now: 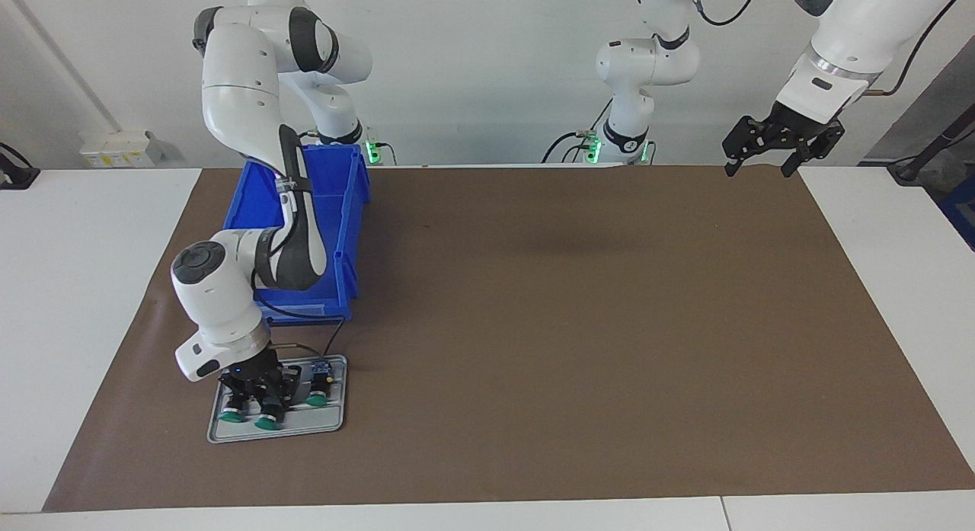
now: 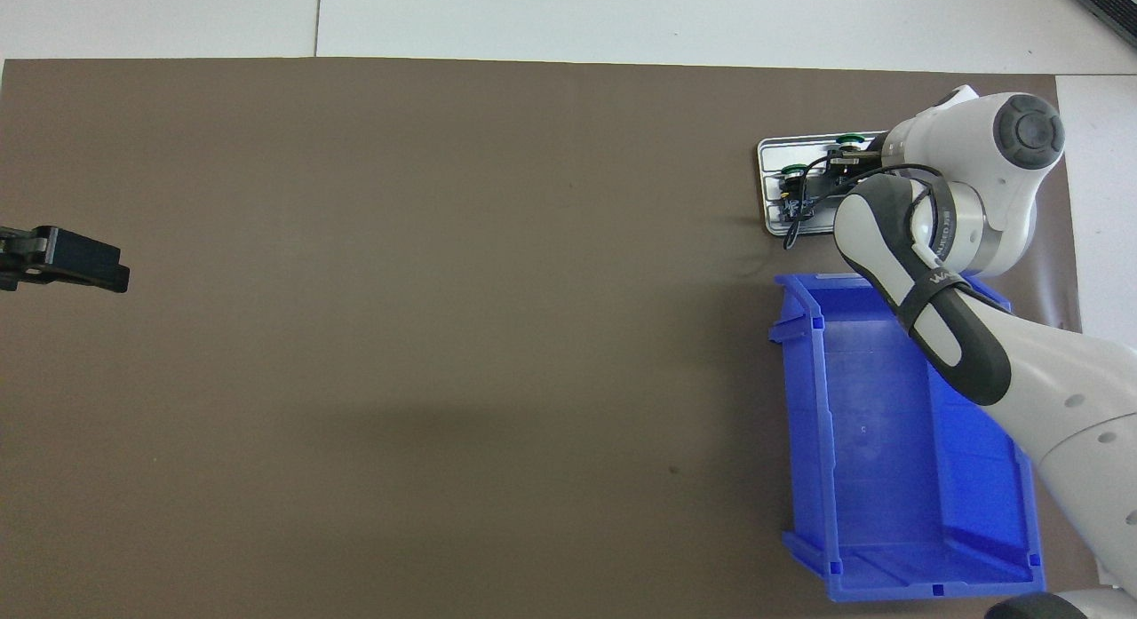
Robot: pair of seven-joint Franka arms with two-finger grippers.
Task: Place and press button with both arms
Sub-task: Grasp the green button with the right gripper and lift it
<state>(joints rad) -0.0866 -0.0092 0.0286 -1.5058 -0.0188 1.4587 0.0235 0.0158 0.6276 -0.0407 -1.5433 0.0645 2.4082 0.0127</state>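
button [image 1: 266,409]: light, rigid, likely slick cap; take by black body
right gripper [image 1: 259,398]: fingers narrowed round it, on tray [image 1: 335,420]
left gripper [image 1: 769,161]: fingers wide, waiting

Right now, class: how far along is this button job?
Barely begun. Done: nothing placed on the brown mat. In hand: the right gripper is down on the middle green button in the grey tray. Left: lift, place, press; the left gripper waits, open.

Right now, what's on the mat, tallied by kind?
Green-capped buttons: 3, first, second, third
Grey tray holding them: 1
Blue bin: 1
Total: 5
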